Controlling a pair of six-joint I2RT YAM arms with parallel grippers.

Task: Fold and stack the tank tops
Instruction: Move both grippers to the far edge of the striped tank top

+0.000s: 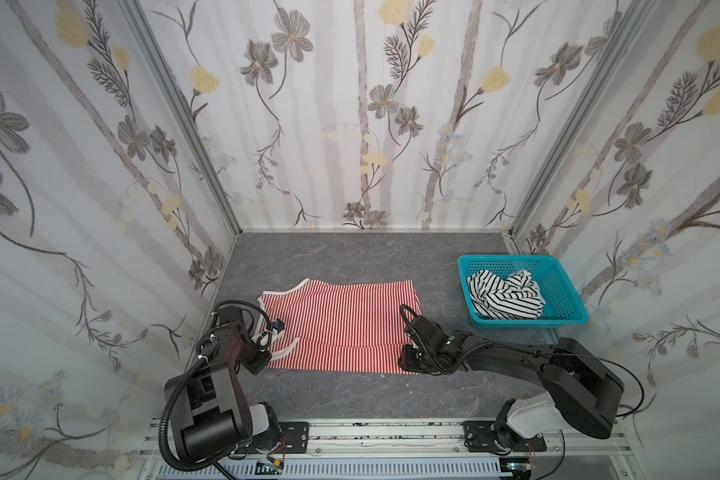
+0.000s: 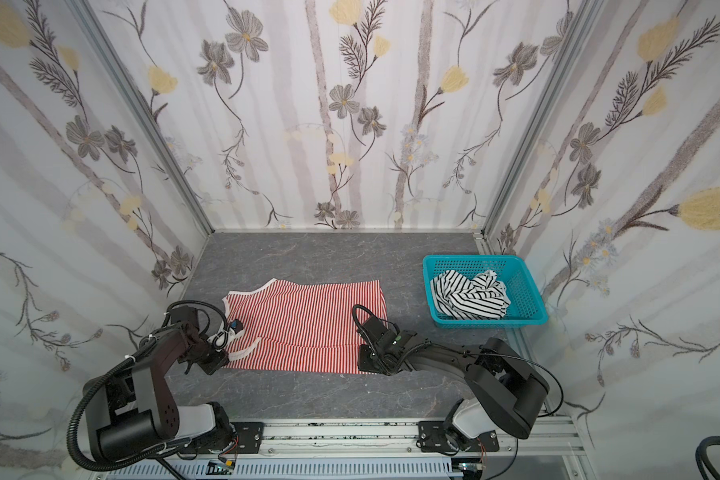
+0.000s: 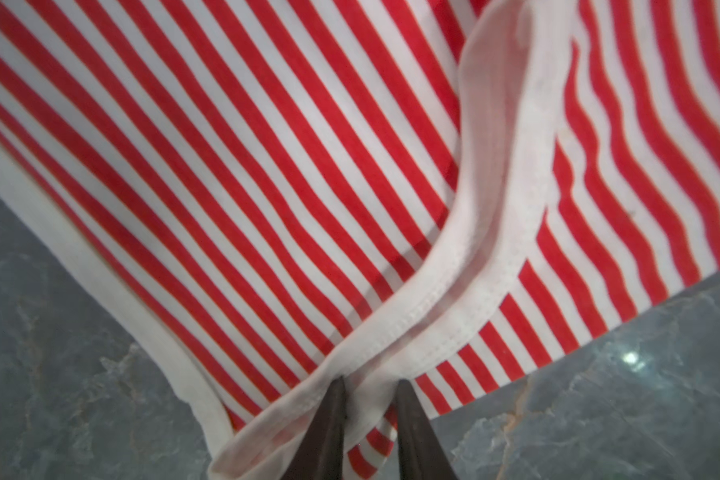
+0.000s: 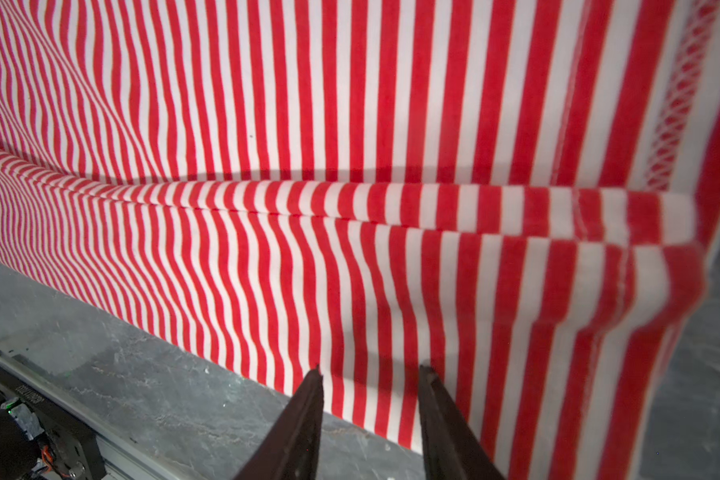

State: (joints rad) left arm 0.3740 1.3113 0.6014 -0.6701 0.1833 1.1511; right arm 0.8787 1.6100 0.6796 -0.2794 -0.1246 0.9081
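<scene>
We see even, soft light in both top views, with walls bending at the edges. On the grey marble-patterned table top (image 3: pixel 631 358) a small white glare spot shows. The red-and-white striped knit top (image 4: pixel 661 291) is blurred near the picture borders, with a soft shadow under its fold.

Floral-papered walls (image 1: pixel 362 124) on three sides — grey marbled tabletop (image 1: pixel 350 257) below.

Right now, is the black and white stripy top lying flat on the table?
No, the black-and-white top sits crumpled inside the turquoise basket.
</scene>
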